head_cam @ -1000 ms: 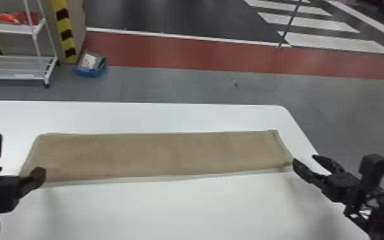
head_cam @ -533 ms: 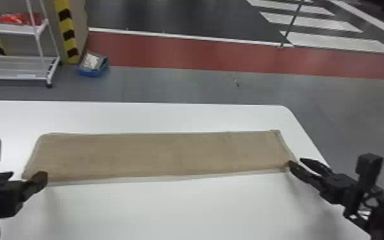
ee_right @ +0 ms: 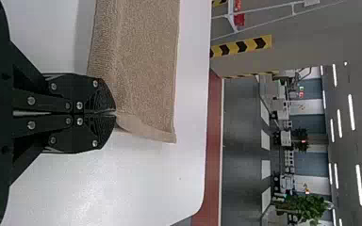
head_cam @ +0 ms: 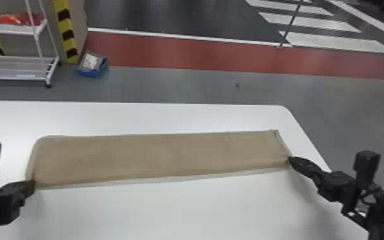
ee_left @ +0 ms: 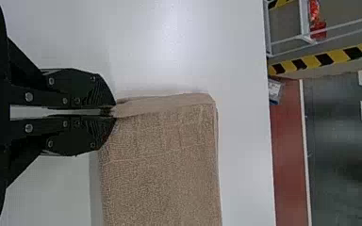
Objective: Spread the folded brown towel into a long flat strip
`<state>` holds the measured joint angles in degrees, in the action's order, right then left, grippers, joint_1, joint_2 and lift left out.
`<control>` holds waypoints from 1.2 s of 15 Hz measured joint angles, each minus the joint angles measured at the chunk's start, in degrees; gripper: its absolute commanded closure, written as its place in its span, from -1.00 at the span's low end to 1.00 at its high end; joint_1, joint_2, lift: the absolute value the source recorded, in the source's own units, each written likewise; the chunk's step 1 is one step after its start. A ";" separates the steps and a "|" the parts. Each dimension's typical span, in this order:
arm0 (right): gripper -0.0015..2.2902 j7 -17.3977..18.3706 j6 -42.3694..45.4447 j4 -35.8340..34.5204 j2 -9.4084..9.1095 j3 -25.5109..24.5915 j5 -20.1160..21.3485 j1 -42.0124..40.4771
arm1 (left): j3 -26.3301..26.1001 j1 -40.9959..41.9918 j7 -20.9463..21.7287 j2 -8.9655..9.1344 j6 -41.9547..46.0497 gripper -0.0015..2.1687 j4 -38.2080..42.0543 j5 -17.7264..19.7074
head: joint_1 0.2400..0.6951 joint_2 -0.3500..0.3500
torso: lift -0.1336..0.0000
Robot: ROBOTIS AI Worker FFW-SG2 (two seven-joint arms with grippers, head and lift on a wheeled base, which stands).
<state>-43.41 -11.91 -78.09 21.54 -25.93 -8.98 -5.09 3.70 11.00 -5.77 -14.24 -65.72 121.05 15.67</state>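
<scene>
On the white table (head_cam: 181,213), my left pincer (head_cam: 33,187) and my right pincer (head_cam: 290,160) each pinch a corner of the brown towel (head_cam: 156,156), which lies flat between them

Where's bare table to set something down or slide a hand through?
Widest patch: the white table in front of the brown towel, between the left gripper and right gripper. A narrower strip runs behind the towel, up to the table's far edge. Crowded: the towel's two near corners, each pinched by a gripper.
</scene>
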 measured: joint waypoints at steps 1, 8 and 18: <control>0.16 -0.16 -0.16 -0.40 -0.05 -0.01 -0.27 -0.14 | 0.22 0.19 -0.01 0.00 -0.36 0.31 0.49 0.01 | 1.00 -0.59 | -0.87; 0.16 -2.13 -3.64 -13.65 -2.37 -2.69 -5.23 -9.46 | 5.54 4.92 0.59 0.01 -0.44 0.31 5.85 -0.11 | 1.00 -0.40 | -0.87; -0.96 -3.53 -4.49 -18.02 -4.52 -5.58 -5.62 -14.56 | 7.56 10.63 0.42 0.20 6.68 -0.93 9.79 -3.34 | 1.00 -0.33 | -0.87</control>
<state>-46.94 -16.40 -96.10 17.02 -31.50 -14.60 -19.65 11.26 21.63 -5.35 -14.04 -59.03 130.84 12.32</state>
